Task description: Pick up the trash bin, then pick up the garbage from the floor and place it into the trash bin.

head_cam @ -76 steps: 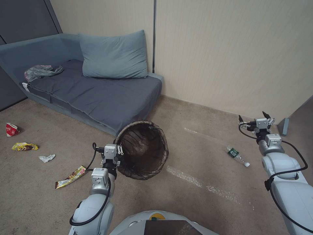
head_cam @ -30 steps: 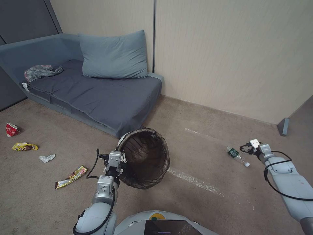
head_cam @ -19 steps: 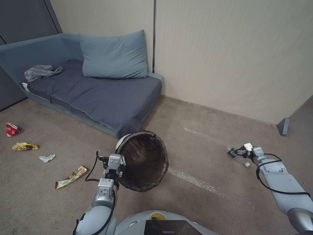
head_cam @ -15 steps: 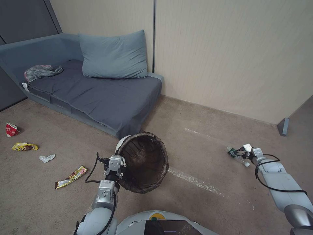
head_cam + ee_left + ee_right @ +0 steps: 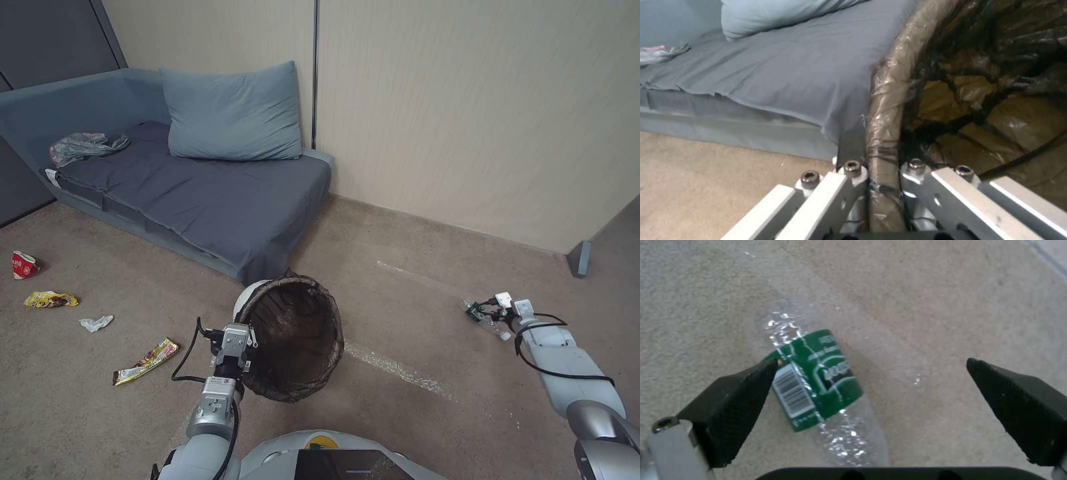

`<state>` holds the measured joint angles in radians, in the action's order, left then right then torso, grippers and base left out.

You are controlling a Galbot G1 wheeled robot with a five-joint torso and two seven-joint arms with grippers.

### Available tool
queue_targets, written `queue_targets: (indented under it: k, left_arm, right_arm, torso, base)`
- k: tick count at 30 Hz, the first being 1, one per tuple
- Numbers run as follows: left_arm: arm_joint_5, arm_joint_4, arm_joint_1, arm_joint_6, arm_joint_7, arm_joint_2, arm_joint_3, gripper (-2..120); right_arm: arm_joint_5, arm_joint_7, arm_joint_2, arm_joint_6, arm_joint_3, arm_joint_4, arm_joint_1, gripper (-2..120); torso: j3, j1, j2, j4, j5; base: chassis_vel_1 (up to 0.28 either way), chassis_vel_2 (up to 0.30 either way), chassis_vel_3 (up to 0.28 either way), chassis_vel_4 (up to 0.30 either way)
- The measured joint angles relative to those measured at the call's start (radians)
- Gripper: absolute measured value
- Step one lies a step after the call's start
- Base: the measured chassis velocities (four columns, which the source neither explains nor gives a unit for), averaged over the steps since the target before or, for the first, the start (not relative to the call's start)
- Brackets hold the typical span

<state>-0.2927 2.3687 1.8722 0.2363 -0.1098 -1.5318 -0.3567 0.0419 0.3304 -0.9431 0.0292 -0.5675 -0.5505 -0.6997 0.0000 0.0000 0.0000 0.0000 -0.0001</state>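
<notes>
I'm holding one trash bin point(image 5: 293, 337) clamped in the left gripper point(image 5: 235, 341). My right gripper point(image 5: 871, 373) is spreading wide around one bottle point(image 5: 818, 386); four litter pieces are lying far left.

Your robot has two pale grey-white arms of rounded segments, each with a looping black cable behind its gripper. The left gripper point(image 5: 884, 186) is flat silver bars fastened with dark hex-socket screws. The right gripper point(image 5: 871, 386) ends in black, textured, wedge-shaped fingertips point(image 5: 735, 400) on silver mounts.
</notes>
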Motion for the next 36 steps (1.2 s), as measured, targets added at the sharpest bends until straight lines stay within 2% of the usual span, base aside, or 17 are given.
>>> queue_targets:
  k: [14, 22, 36]
  left_arm:
    - [-0.003, -0.018, -0.014, -0.002, -0.003, -0.007, 0.000, 0]
    - [0.006, -0.024, -0.021, -0.001, -0.005, 0.006, -0.003, 0]
    - [0.011, -0.030, -0.015, -0.002, -0.013, 0.029, -0.004, 0]
  right_arm:
    - [0.019, 0.012, -0.021, 0.031, 0.019, 0.007, 0.004, 100]
    - [0.039, 0.007, -0.025, 0.030, 0.020, 0.056, 0.030, 100]
    - [-0.003, -0.038, -0.062, 0.097, 0.004, 0.112, 0.068, 100]
  torso:
    - [0.000, 0.000, 0.000, -0.0001, 0.0000]
    - [0.000, 0.000, 0.000, 0.0000, 0.0000]
    - [0.000, 0.000, 0.000, 0.0001, 0.0000]
  base:
    - [0.000, 0.000, 0.000, 0.000]
    - [0.000, 0.000, 0.000, 0.000]
    - [0.000, 0.000, 0.000, 0.000]
